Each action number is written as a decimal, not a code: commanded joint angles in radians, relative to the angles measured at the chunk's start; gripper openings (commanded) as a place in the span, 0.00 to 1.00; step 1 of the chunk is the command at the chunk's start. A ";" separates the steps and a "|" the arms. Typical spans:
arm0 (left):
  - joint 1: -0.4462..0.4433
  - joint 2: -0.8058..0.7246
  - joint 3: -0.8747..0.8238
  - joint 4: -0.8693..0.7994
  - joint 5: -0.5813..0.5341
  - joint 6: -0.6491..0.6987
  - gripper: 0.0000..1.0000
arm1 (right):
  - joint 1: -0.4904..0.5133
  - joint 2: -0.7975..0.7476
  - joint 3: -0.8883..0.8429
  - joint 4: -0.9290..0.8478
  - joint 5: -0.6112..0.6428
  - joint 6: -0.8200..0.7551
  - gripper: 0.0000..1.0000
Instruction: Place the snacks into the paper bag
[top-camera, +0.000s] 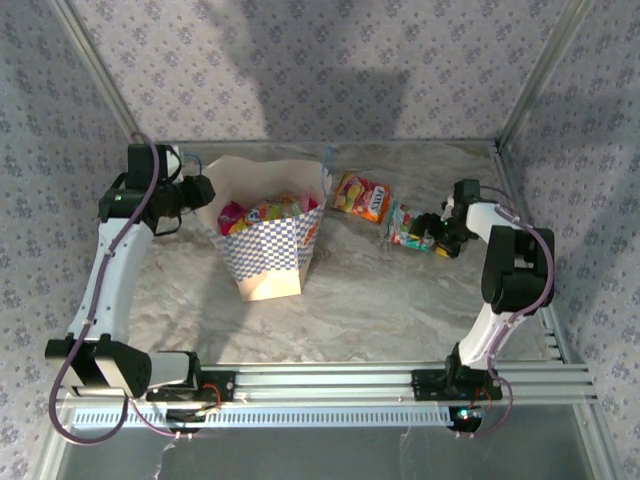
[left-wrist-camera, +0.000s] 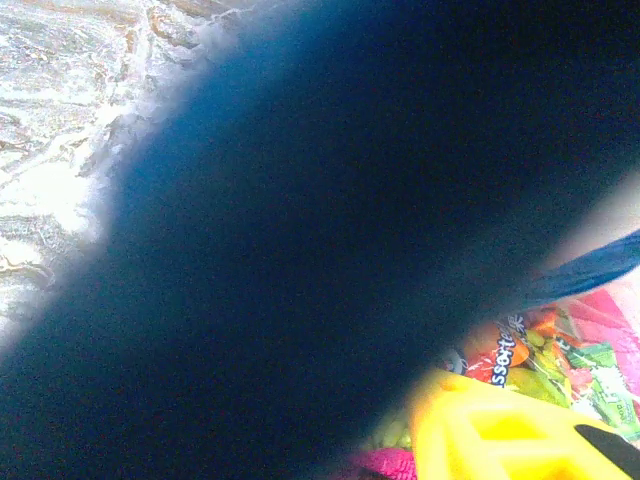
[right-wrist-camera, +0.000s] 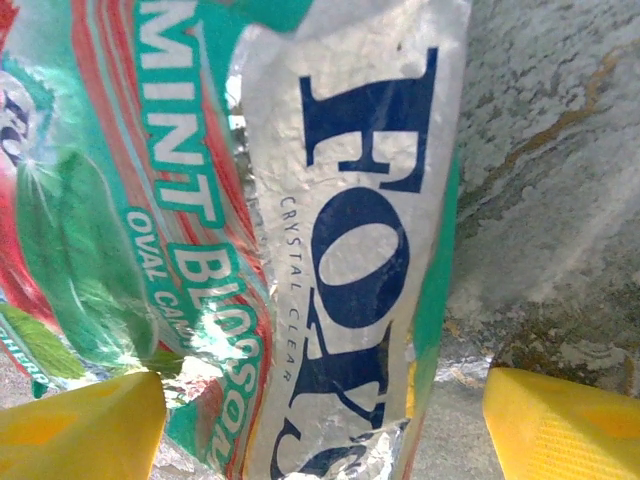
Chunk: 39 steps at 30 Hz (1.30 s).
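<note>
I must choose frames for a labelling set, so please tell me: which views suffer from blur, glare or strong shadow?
Top external: sharp enough, even light, broad soft shadows on the back wall; paper bag clear. Left wrist: a large dark blue unfocused mass crosses the frame, and the table is overexposed. Right wrist: teal-white packet readable, with glare on its foil.

I count 1 paper bag, 2 outside it: orange pkt, teal-white mint pkt; bagged pkts, can't count.
</note>
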 joint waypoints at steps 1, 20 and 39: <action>-0.008 -0.025 -0.004 0.005 0.009 0.002 0.43 | 0.024 0.002 -0.009 0.054 -0.050 -0.021 0.86; -0.007 -0.031 0.000 -0.008 0.007 0.002 0.42 | 0.072 0.124 0.136 -0.035 -0.013 -0.075 0.62; -0.007 -0.035 0.001 -0.004 0.005 0.005 0.43 | 0.103 -0.059 0.152 -0.108 0.025 -0.059 0.14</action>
